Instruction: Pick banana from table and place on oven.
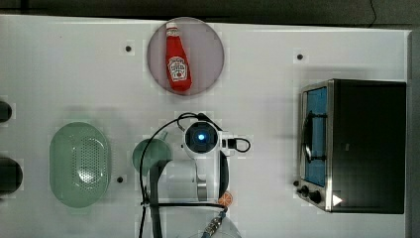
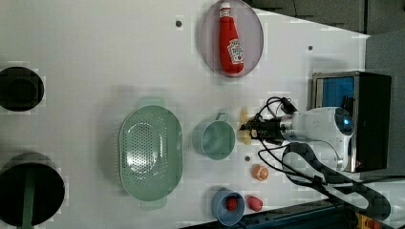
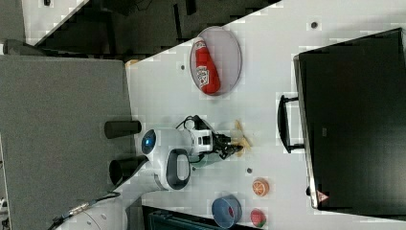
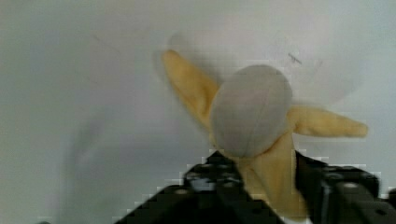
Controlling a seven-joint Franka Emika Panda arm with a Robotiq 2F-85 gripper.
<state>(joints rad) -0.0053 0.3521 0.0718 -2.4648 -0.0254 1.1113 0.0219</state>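
Observation:
The banana is a soft toy with a pale core and yellow peel flaps. It lies on the white table, just beside a green cup. My gripper is down over it, with the black fingers pressed against both sides of its lower yellow part. In the left view the gripper sits on the banana, and the right view shows the same banana. The oven stands at the top view's right, with its black top bare.
A ketchup bottle lies on a round plate at the back. A green colander sits at the top view's left. An orange slice and a blue bowl lie near the arm's base.

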